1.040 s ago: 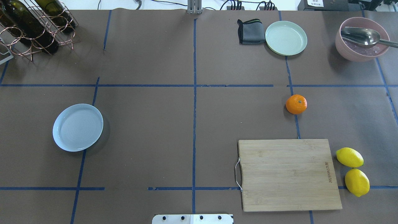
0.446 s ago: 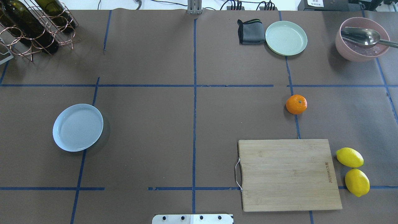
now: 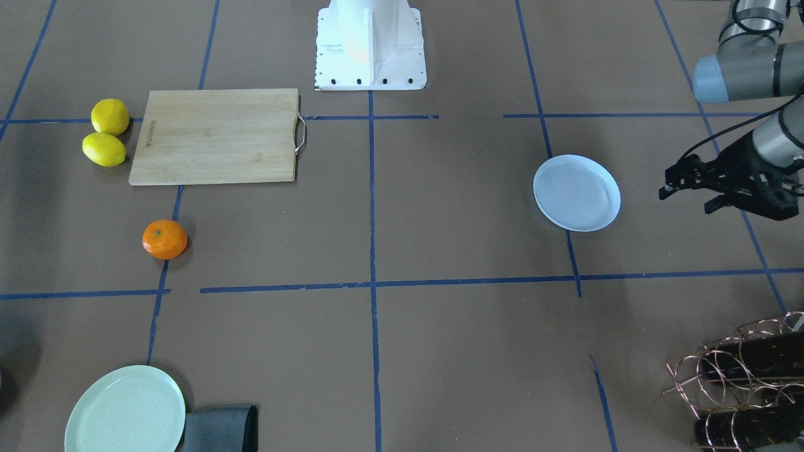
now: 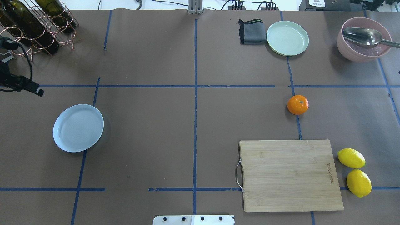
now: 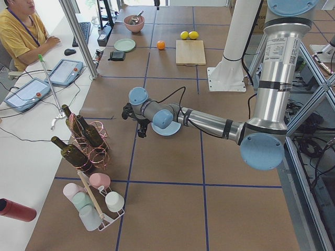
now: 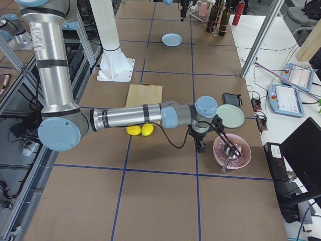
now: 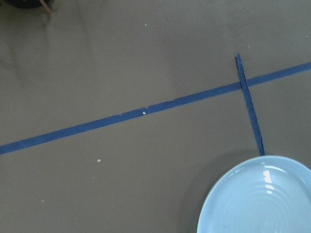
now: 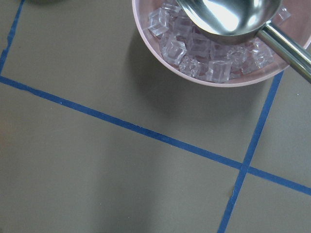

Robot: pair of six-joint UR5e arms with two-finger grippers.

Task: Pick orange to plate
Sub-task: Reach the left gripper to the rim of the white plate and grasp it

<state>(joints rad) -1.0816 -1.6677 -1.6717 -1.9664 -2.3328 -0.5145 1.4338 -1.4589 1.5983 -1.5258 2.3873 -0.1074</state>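
- The orange (image 4: 297, 104) sits on the table (image 4: 156, 125), well apart from the plate (image 4: 78, 128).
- I see left jaws spread near the plate; right jaws, I cannot tell.

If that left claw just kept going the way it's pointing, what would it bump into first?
Most likely the bare table: the left claw seems to point down, and its wrist view shows that surface and blue tape, with the plate off to one side. Depth is unclear.
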